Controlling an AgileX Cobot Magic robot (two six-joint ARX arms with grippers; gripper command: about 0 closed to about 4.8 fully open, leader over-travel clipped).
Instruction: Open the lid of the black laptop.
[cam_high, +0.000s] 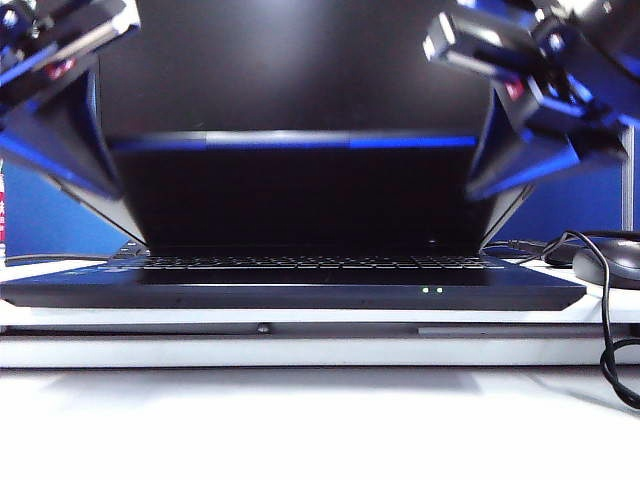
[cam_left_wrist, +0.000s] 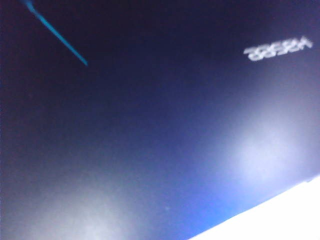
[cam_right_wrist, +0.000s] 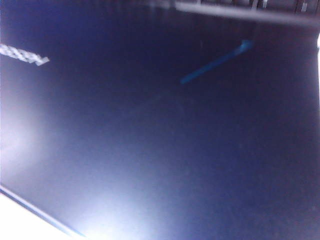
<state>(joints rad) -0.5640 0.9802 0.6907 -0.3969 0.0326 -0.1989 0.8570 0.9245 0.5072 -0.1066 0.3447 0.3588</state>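
While half-raised, lid (cam_high: 300, 190) between both grippers

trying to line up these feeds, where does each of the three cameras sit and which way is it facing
Exterior view: low at table height in front of the black laptop, facing its keyboard and part-raised lid; both arms show at the top corners.
Left wrist view: on the left arm, pressed close to the lid's dark outer face; no gripper visible.
Right wrist view: on the right arm, likewise close over the lid; no gripper visible.
Shared: both wrist views show the lid's blurred logo; all three show the lid.
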